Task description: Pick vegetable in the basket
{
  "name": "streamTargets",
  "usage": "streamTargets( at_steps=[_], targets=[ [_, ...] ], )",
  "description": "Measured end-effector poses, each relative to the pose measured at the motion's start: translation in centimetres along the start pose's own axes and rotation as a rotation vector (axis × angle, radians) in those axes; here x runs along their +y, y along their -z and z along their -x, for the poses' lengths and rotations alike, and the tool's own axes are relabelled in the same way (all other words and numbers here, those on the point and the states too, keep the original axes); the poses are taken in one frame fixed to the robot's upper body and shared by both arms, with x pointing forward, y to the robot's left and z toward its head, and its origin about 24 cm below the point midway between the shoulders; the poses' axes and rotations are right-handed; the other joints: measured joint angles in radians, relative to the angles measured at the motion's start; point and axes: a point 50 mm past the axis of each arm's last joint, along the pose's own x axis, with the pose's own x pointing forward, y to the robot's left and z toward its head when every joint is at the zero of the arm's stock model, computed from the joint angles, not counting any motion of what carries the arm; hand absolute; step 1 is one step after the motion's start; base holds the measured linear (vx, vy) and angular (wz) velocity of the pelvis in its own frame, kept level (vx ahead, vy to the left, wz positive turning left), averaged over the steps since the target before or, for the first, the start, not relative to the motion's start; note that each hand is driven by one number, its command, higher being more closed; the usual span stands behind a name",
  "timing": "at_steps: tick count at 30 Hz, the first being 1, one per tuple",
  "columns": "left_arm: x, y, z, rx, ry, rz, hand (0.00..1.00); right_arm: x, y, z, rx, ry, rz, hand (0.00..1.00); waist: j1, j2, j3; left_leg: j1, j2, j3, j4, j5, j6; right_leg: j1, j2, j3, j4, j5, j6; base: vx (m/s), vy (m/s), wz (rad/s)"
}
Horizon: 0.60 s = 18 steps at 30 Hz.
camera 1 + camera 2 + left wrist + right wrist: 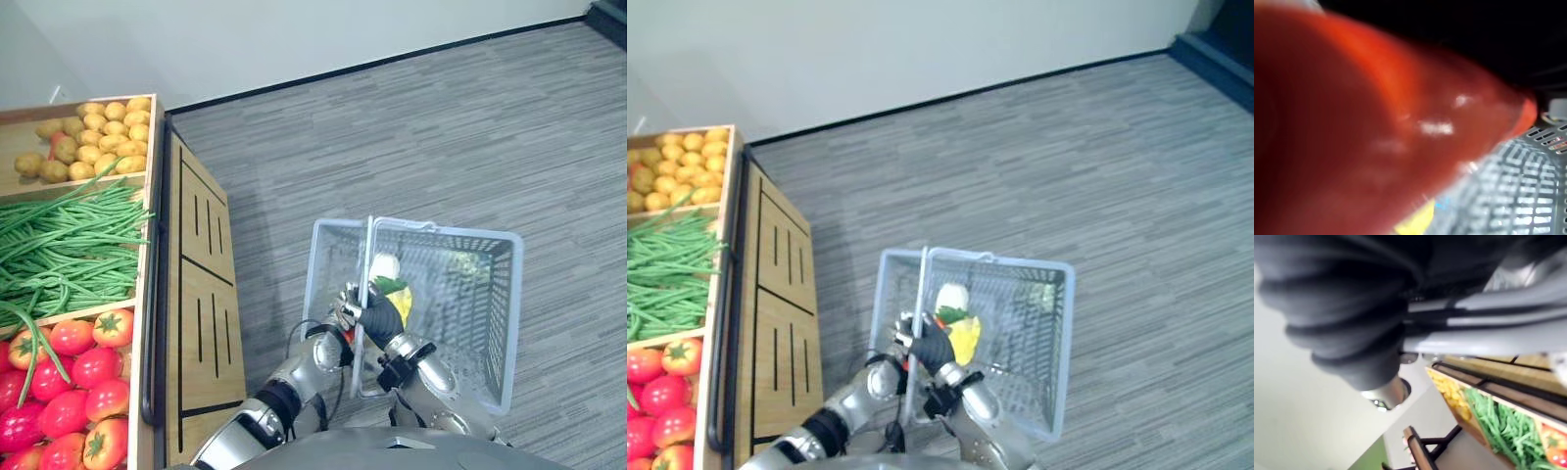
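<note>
Stand (201, 323): wooden, at the far left, with three compartments on top.
Potatoes (93, 137): heaped in the far compartment.
Beans (69, 240): green, filling the middle compartment; a few hang over the divider onto the tomatoes.
Tomatoes (73, 392): red, piled in the near compartment.
Left hand (331, 345): just off the stand's right side, at the basket's left wall and close against the handle. I cannot tell how it is closed.
Red vegetable (1352, 122): glossy and tapering, right up against the left wrist camera, with the basket's mesh and a yellow patch behind it. It is at the left hand, by the basket's rim; I cannot tell whether it is gripped or touching the basket.
Handle (369, 255): thin and pale, standing up across the basket's left part.
Right hand (384, 315): over the basket's near left part, its fingers (347, 300) curled round the handle, dark cover turned up.
Basket (490, 323): pale mesh, hanging above the floor to the right of the stand.
White item (385, 264): inside the basket, just beyond the right hand.
Yellow item (965, 338): inside the basket beside the white one, with a green piece on it.
Floor (441, 127): grey striped carpet, running to a pale wall (294, 29).
</note>
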Motion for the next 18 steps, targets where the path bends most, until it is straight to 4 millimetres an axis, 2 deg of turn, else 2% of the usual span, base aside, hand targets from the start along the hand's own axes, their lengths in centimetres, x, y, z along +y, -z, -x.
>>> streamTargets(
  at_steps=[3, 7, 11, 12, 14, 18],
  targets=[
    [0.6, 0.1, -0.5, 0.014, -0.003, -0.031, 0.00, -0.6, 0.2, 0.9, -0.006, 0.038, -0.064, 1.00, -0.005, -0.005, -0.003, 0.010, -0.003, 0.001, -0.013, 0.001, 0.002, 0.017, -0.007, -0.005, -0.025, 0.001, 0.001, 0.09, 0.058, 0.00],
    [0.4, -0.1, -0.5, 0.008, 0.003, -0.035, 0.00, -2.1, 0.6, 2.6, -0.007, 0.146, -0.077, 1.00, -0.005, -0.013, -0.005, 0.023, -0.003, -0.006, -0.024, 0.002, 0.002, 0.028, -0.009, -0.025, -0.025, -0.006, 0.010, 0.03, 0.025, 0.08],
    [1.0, 0.1, -0.4, 0.012, -0.022, 0.004, 0.00, -5.2, 1.6, 3.9, 0.044, 0.314, -0.012, 1.00, -0.021, -0.031, -0.010, 0.027, -0.003, -0.020, -0.029, 0.004, 0.003, 0.037, -0.012, -0.044, -0.026, -0.008, 0.012, -0.04, 0.015, 0.14],
    [2.1, -0.5, -0.4, -0.027, -0.063, 0.032, 0.00, -7.0, 2.2, 4.7, 0.065, 0.423, 0.009, 1.00, -0.021, -0.041, -0.017, 0.028, -0.002, -0.026, -0.037, 0.011, 0.001, 0.039, -0.012, -0.052, -0.027, -0.008, 0.012, -0.04, 0.000, 0.14],
    [4.2, -1.4, -0.1, -0.098, -0.142, 0.085, 0.00, -9.0, 2.4, 5.8, 0.078, 0.553, 0.033, 1.00, -0.020, -0.048, -0.021, 0.031, -0.002, -0.030, -0.049, 0.020, -0.001, 0.039, -0.013, -0.061, -0.028, -0.009, 0.012, -0.05, -0.008, 0.12],
    [8.4, -2.5, 1.7, -0.234, -0.308, 0.221, 0.00, -13.0, 2.1, 7.8, 0.107, 0.787, 0.111, 1.00, -0.021, -0.040, -0.034, 0.026, -0.002, -0.057, -0.060, 0.033, -0.002, 0.042, -0.018, -0.100, -0.033, -0.015, 0.015, -0.05, -0.004, 0.19]
  ],
)
